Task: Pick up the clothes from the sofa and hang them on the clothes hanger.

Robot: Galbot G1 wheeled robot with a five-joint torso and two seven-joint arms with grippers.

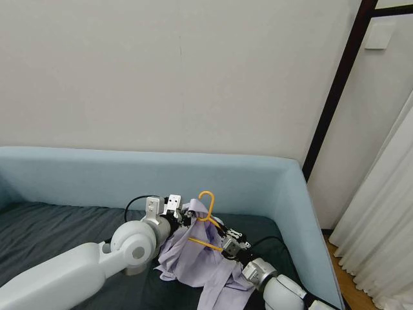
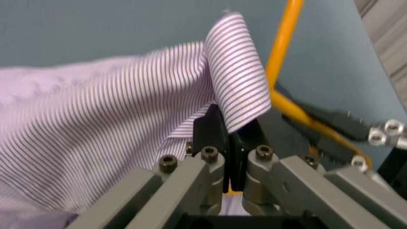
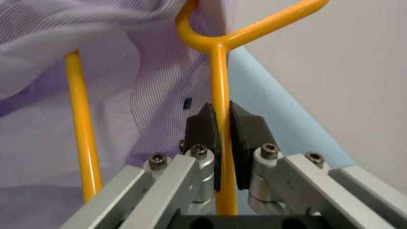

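Observation:
A lilac striped shirt (image 1: 201,261) lies bunched on the dark sofa seat (image 1: 58,226), partly draped over a yellow hanger (image 1: 208,213). My left gripper (image 1: 173,208) is shut on the shirt's collar fold (image 2: 237,90) beside the hanger's hook (image 2: 284,43). My right gripper (image 1: 230,245) is shut on the hanger's bar (image 3: 219,109), its pads (image 3: 202,129) pressed on both sides of the yellow rod. The shirt (image 3: 95,52) hangs over the hanger's arm (image 3: 81,129) in the right wrist view.
The light blue sofa back (image 1: 148,177) runs behind the work, with its right armrest (image 1: 313,226) close by. A white curtain (image 1: 387,232) and a dark door frame (image 1: 335,97) stand to the right. A plain wall is behind.

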